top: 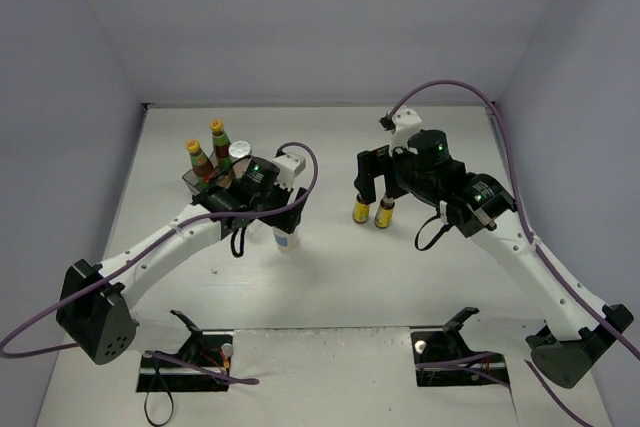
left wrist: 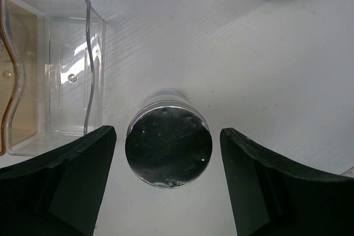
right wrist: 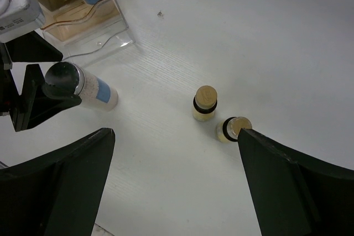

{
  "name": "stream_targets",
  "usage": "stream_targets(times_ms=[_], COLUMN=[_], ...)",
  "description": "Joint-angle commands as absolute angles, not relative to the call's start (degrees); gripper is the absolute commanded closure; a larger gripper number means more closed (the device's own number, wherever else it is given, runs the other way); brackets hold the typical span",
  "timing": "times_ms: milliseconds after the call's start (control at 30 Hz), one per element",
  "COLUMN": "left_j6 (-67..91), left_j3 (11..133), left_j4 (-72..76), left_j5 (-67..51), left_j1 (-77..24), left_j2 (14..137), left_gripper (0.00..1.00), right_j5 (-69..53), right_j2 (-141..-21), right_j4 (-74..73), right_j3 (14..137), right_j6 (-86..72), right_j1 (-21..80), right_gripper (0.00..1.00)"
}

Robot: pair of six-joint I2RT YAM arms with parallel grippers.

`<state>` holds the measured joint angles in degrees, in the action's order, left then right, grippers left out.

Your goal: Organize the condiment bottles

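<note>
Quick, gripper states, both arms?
Left gripper: open, straddling the jar, not gripping it.
Right gripper: open, empty.

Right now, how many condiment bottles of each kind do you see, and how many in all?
Dark sauce bottles with yellow-orange caps: 2
Silver-lidded jars: 2
Short yellow bottles: 2
Total: 6

Rack, far left: holds two sauce bottles, one jar. Second jar just before it (on table). Two short bottles, right, side by side.
</note>
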<state>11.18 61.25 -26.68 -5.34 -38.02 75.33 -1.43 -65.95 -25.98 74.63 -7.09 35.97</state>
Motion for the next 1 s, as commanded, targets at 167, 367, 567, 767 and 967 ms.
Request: stream_targets(times_ms=[167,367,567,767,967], left_j6=[12.7,13.5,11.5,9.1,7.2], left_j3=[63.6,67.7,79.5,84.5,84.3], left_j4=[-25.3,-29.7,-39.5,-41.4,-37.5], left_j5=[-1.3,2.0,10.6,10.1,4.1], left_j1=[-38.6,-38.6,-38.0,-29.2,-20.0], left_j2=[75.2,72.8,71.9,72.2,73.3], left_gripper=[0.68,0.93,0.94,0.94,0.94], right_j5=[-0.2,-0.2,-0.2,-0.8,-1.5], right_j2=[-64.3,-64.2,-64.2,-64.1,-63.3], right_j4=[-23.5,-23.5,-23.4,-23.4,-23.3], right_j3=[73.8,73.7,74.3,74.7,73.8], right_j6=[-8.1,-7.9,-7.8,-7.7,-8.2], right_j1=[35.5,35.2,35.1,35.0,35.0], right_gripper=[0.00,0.00,0.00,0.00,0.00])
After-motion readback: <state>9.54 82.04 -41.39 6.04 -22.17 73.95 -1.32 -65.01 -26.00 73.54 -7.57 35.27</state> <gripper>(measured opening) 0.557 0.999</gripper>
